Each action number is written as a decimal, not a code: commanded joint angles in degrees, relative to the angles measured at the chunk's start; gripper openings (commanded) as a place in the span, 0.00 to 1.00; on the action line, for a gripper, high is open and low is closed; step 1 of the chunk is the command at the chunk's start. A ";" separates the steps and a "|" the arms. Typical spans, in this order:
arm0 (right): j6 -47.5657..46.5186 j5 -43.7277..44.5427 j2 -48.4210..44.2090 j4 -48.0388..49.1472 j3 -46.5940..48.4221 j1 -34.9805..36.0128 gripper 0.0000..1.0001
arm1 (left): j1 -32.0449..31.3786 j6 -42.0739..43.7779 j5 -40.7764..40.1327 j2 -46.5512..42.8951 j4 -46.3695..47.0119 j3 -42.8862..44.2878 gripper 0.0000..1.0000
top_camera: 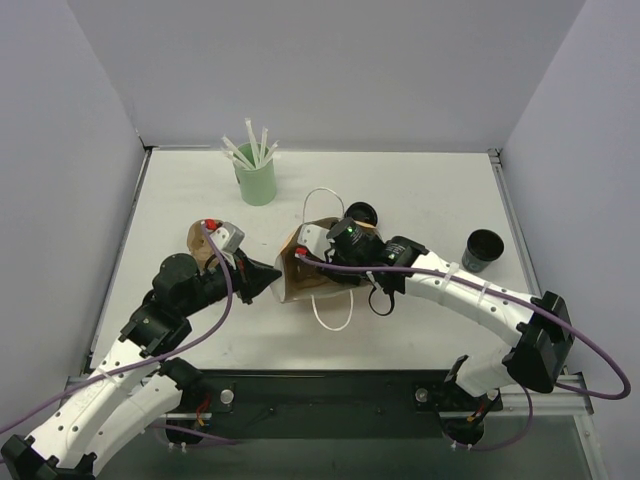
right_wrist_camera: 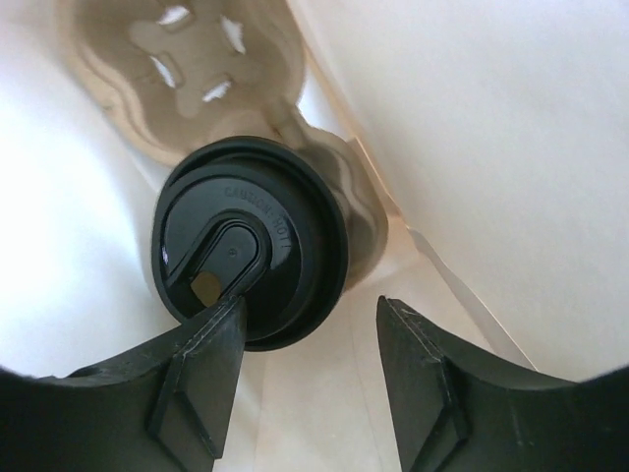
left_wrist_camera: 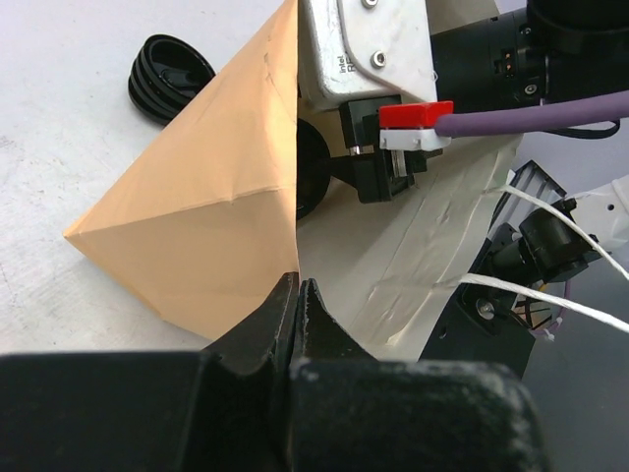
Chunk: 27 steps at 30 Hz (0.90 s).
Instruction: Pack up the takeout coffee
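Takeout coffee (right_wrist_camera: 251, 241) sits in carrier (right_wrist_camera: 187, 49); right fingers (right_wrist_camera: 423, 383) apart, empty; left fingers (left_wrist_camera: 265, 329) pinch bag (left_wrist_camera: 197, 216).

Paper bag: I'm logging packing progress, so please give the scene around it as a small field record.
bag: brown paper bag standing on the table
left gripper: shut on the bag's edge
right gripper: reached inside the bag, jaws apart, one finger overlapping the lid's rim in the wrist view
inside bag: lidded black cup seated in a pulp carrier
outside bag: open black cup to the right, loose black lid behind the bag, green cup of straws at the back
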 commanded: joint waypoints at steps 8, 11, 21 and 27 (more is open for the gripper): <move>6.54 7.48 -2.44 -2.65 0.41 -1.56 0.36 | -0.16 2.31 2.65 -1.48 0.03 -0.98 0.00; 7.07 8.79 -1.74 -3.09 0.32 -1.56 0.34 | -0.16 2.14 2.91 -2.19 0.74 -2.21 0.00; 8.74 9.06 -1.12 -5.72 3.30 -1.38 0.24 | -0.16 2.31 2.56 -1.49 0.74 -0.63 0.00; 10.68 11.26 1.69 -7.92 7.44 -1.21 0.17 | -0.16 2.23 3.17 -0.43 1.17 1.30 0.00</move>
